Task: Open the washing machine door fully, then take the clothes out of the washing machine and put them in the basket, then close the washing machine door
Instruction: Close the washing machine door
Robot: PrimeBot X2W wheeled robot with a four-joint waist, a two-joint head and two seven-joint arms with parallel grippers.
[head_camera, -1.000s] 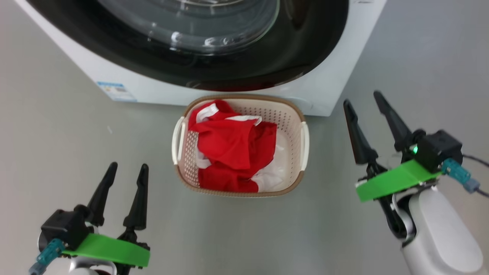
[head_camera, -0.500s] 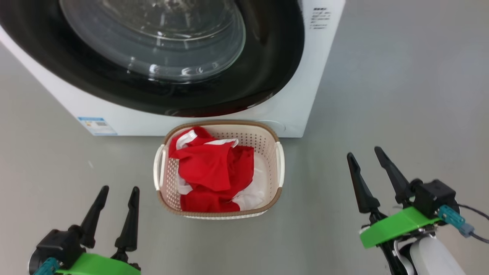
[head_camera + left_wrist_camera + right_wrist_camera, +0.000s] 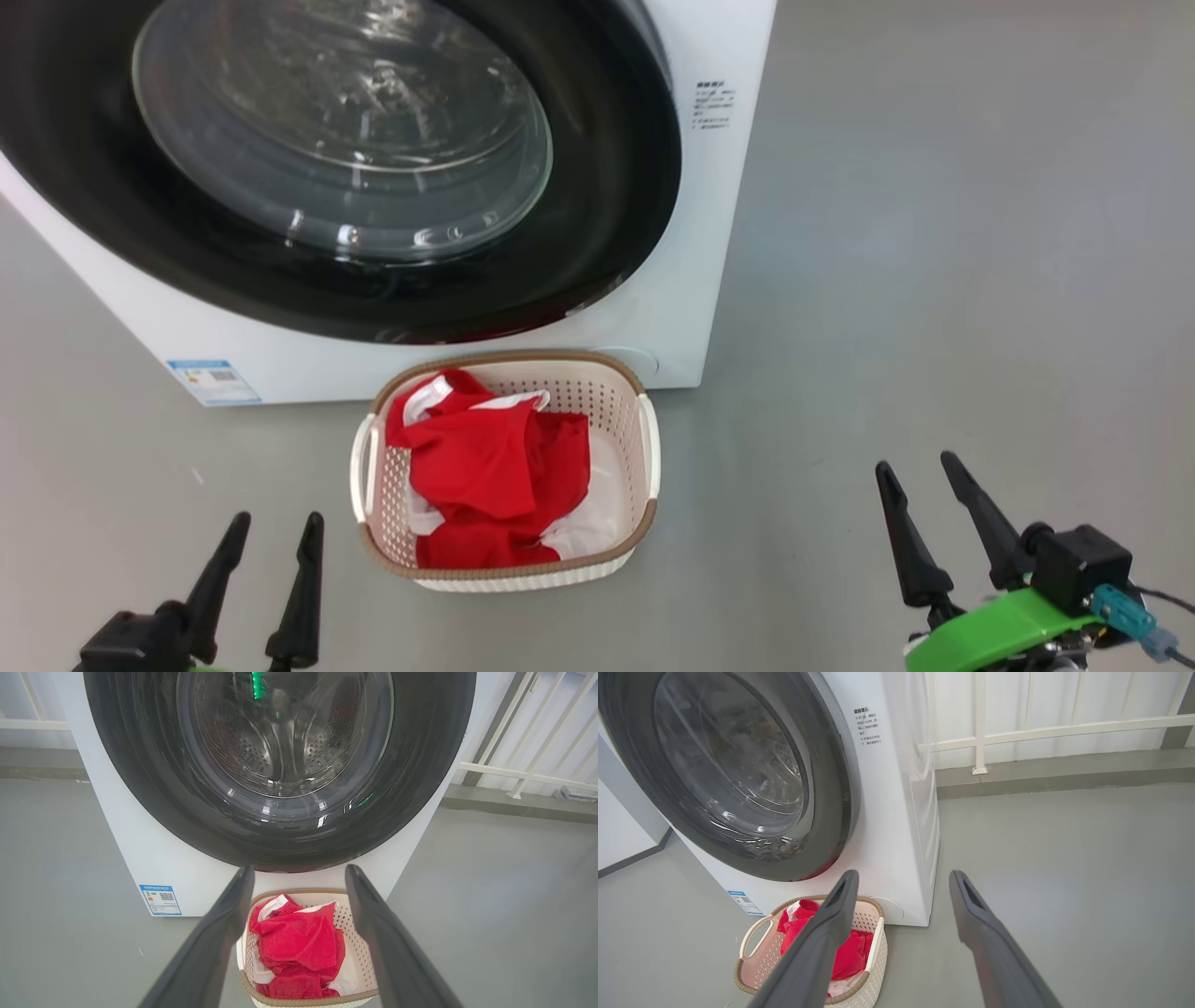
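Both grippers stand open and hold nothing. Left gripper (image 3: 277, 519) rises from the lower left of the head view, its two dark fingers apart and pointing up over the bare grey floor (image 3: 934, 280). Right gripper (image 3: 916, 464) is at the lower right, fingers also spread wide, with a green part (image 3: 1004, 625) at its wrist. Neither one touches any object.

Between the two grippers, a little farther away, the basket (image 3: 560, 565) sits on the floor. It is nearer to the left gripper than to the right one. In the left wrist view the basket appears between that gripper's two fingers. The clothes (image 3: 476, 467) lie inside the basket in a loose red heap, with white cloth showing at the edges and at the bottom on the right side.

Just behind the basket stands the washing machine (image 3: 691, 233). The washing machine door (image 3: 345, 149) is closed flat against the front. Through its glass, the left wrist view shows the steel drum (image 3: 280, 742) with its small holes. A blue label (image 3: 213, 381) is stuck low on the front, at the left, and small printed text (image 3: 709, 105) is at the right of the door.

Behind the machine, the right wrist view shows a white railing (image 3: 1041, 730).
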